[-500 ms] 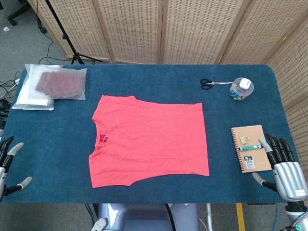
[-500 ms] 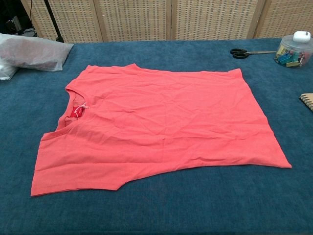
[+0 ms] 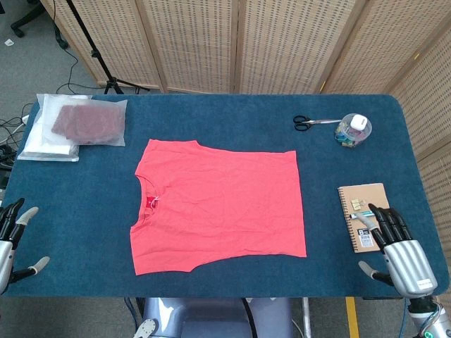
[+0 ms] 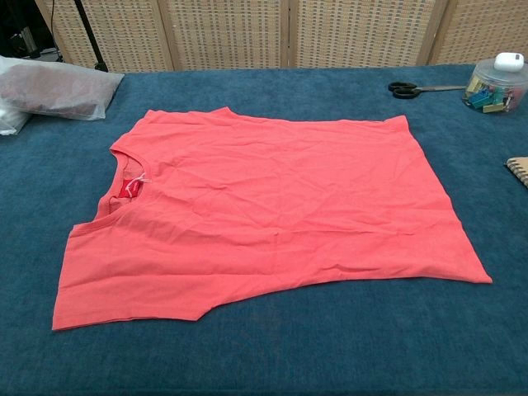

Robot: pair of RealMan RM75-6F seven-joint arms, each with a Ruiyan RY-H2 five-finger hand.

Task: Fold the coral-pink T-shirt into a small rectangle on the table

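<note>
Coral-pink T-shirt [image 3: 218, 204] lies flat and unfolded mid-table [image 3: 232, 113], neckline toward the robot's left, hem toward its right, long axis running left to right. A small red label [image 4: 130, 189] sits inside the collar; its writing is too small to read. Both hands hold nothing, fingers spread: left hand [image 3: 13, 239] at the near-left edge, right hand [image 3: 398, 246] over a notebook [image 3: 366, 204].

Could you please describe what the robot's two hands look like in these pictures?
The right hand has a ribbed silver-grey metal back, black fingers with pale grey tips, and a small label near its wrist; a green light glows lower down at the frame corner. The left hand, only partly in view, shows the same dark fingers with light grey tips. Neither hand appears in the chest view.
</note>
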